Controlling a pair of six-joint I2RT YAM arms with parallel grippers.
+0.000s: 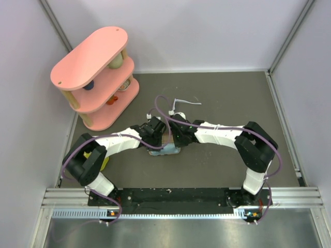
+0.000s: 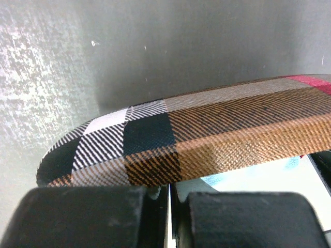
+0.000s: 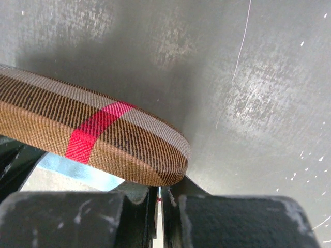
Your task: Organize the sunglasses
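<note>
The brown plaid case (image 1: 166, 139) lies mid-table, and both arms meet over it. My left gripper (image 1: 158, 135) is at its left end and my right gripper (image 1: 176, 136) at its right end. In the left wrist view the case (image 2: 207, 139) fills the frame just above my shut left gripper (image 2: 169, 191). In the right wrist view its rounded end (image 3: 103, 134) overhangs my shut right gripper (image 3: 159, 194). A light blue cloth (image 2: 248, 175) (image 3: 77, 168) shows under the case edge. A thin white cable shows behind the arms.
A pink three-tier shelf (image 1: 98, 77) with small items stands at the back left. A yellow object (image 1: 105, 163) lies by the left arm's elbow. Pale walls enclose the dark table (image 1: 232, 93) on three sides.
</note>
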